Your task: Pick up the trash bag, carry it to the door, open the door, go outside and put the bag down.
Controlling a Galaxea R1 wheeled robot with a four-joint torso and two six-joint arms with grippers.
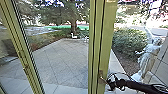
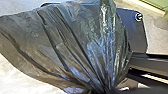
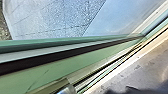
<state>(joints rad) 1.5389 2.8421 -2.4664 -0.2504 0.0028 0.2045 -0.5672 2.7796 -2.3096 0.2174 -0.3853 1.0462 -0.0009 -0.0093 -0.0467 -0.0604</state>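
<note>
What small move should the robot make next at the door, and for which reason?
I would probably ease the door slightly wider with the right tool, gently: that tool is at the handle, the door seems to stand at an angle to the threshold, and the trash bag, bunched up in the left wrist view, may need more room.
</note>
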